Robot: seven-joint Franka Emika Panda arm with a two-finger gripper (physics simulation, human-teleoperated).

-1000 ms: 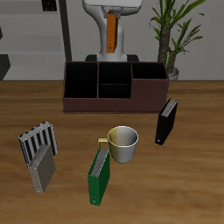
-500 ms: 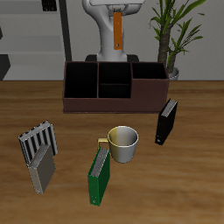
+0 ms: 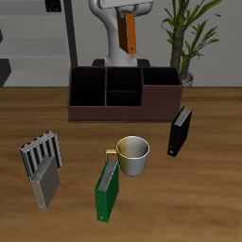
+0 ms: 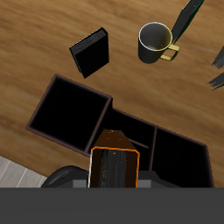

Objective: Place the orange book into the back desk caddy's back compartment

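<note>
- Hand (image 3: 126, 8) is high above the counter, over the back desk caddy (image 3: 123, 112); fingers are mostly cut off by the frame edge, but they're clamped on the orange book (image 3: 129, 31), which hangs below them, tilted slightly off vertical.
- Wrist view: orange book (image 4: 115, 164) seen end-on — thin orange covers, dark mottled page/spine edge between them. It sits above the caddy (image 4: 122, 118), not in any cell, clear of the rims.
- Back desk caddy: long, low rectangular box, matte maroon-brown walls, flat black lining, thin straight dividers. One large square cell at one end, smaller cells in the middle, another cell at the other end. All visible cells look bare.
- Counter (image 3: 208, 189): wood-grain plank texture, warm brown.
- Black book (image 3: 180, 130): slim, matte black slab, standing on edge near the caddy's end, apart from it.
- Mug (image 3: 133, 155): cream, cylindrical, open-topped, dark inside, with a small tan handle on its side.
- Green book (image 3: 108, 190): thin dark green cover, pale page edge, standing on edge just beside the mug, nearer the front edge.
- Two more books standing on edge: a black-and-white striped one at the back and a plain grey one in front, well apart from the caddy.
- Potted plant (image 3: 188, 38) behind the counter: long green leaves.
</note>
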